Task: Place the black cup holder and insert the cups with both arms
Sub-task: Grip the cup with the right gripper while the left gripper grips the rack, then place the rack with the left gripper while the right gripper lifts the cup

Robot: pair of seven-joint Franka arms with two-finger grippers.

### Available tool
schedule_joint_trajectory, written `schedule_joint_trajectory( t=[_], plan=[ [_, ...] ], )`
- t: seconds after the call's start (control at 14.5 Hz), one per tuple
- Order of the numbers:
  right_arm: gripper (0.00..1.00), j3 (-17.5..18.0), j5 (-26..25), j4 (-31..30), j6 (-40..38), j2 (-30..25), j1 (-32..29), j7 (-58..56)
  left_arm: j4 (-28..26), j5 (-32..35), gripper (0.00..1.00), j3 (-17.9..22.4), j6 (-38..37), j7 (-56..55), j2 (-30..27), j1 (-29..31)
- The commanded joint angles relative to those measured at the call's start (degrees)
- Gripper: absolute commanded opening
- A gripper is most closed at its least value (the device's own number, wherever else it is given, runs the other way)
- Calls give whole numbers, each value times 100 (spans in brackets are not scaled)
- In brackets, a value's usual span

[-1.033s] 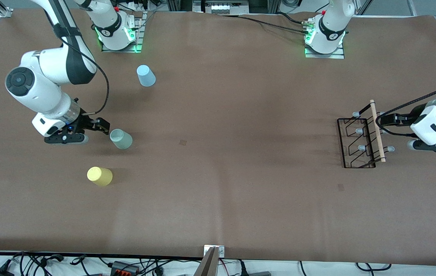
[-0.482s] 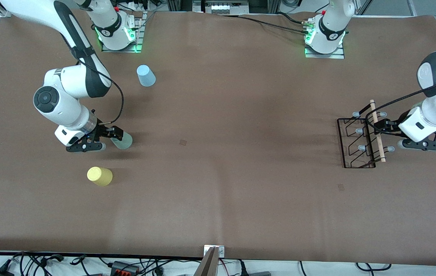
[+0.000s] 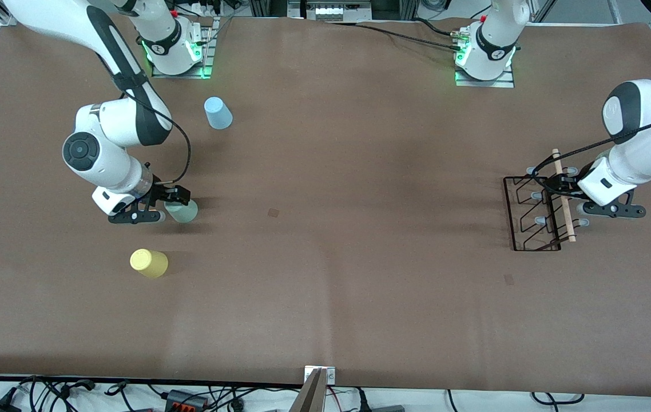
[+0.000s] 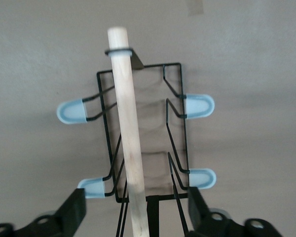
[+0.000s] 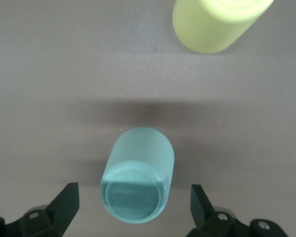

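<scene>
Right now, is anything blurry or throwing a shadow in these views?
Left wrist view: the wooden rod looks soft, blurring toward the near end. Right wrist view: the pale green cup throws a dark shadow on the table. Front view: even light.

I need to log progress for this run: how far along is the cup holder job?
Nothing is finished. The black cup holder sits at the left arm's end of the table, its prongs bare. The open left gripper straddles its wooden rod; the open right gripper brackets the pale green cup. The yellow cup and light blue cup stand untouched.
</scene>
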Motion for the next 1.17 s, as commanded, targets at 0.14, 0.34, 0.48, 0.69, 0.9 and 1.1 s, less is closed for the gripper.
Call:
schedule_joint_trajectory(
  t=[0.14, 0.34, 0.48, 0.69, 0.9, 1.1],
  plan=[
    [100, 54, 55, -291, 318, 42, 5, 157, -250, 67, 42, -20, 37, -17, -145, 46],
    [100, 54, 55, -309, 319, 51, 5, 157, -215, 67, 18, -20, -103, -17, -145, 46],
    [100, 54, 55, -318, 318, 51, 5, 157, -197, 58, 11, -28, -113, -26, -145, 99],
    [100, 54, 55, -326, 327, 51, -4, 157, -66, 67, 2, -55, -209, 18, -163, 99],
    [100, 54, 55, -318, 476, 68, -4, 157, 617, 49, 1, -334, -1022, -122, -189, 20],
    [100, 54, 55, -309, 485, 86, -4, 148, 1462, 23, 1, -1211, -2229, -544, -145, -6]
  ],
)
